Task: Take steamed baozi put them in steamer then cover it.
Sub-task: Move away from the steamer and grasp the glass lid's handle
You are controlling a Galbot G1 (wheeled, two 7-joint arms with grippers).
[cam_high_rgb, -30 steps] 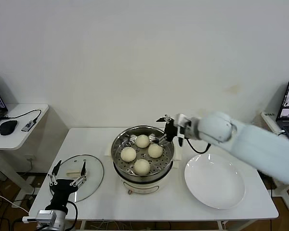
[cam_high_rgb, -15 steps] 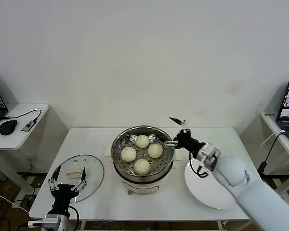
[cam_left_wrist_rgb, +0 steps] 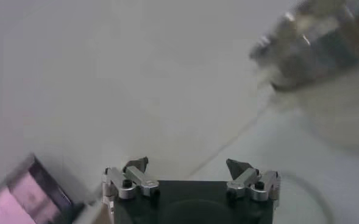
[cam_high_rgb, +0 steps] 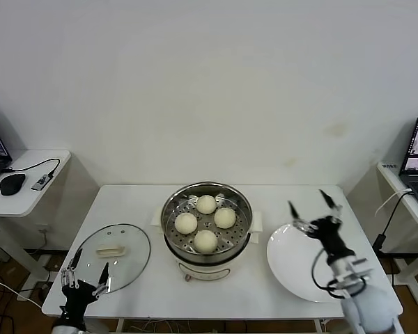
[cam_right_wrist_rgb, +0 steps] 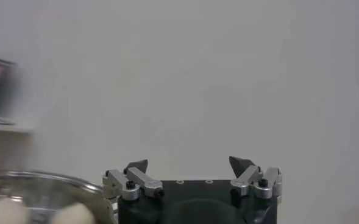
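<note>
**Four buns in the pot, lid off, both grippers empty**

Starting at the far left, I see a small side desk (cam_high_rgb: 24,182) with a mouse (cam_high_rgb: 12,184) on it. Above the white table (cam_high_rgb: 216,292), my left gripper (cam_high_rgb: 86,273) is raised at the front left corner, just at the near edge of the lid, its fingers spread wide and holding nothing.

The glass lid (cam_high_rgb: 113,256) lies flat on the table to the left of the steamer, handle up, apart from the pot.

In the middle of the table stands the steel steamer (cam_high_rgb: 206,221), uncovered. All four buns (cam_high_rgb: 205,223) rest on its perforated tray, close together in a diamond.

To the right of the steamer lies a white plate (cam_high_rgb: 310,268), bare. My right gripper (cam_high_rgb: 311,207) is raised over the far right part of that plate, well clear of the pot, fingers wide apart and empty. In the right wrist view the rim of the steamer (cam_right_wrist_rgb: 42,182) and two buns show at the edge.
</note>
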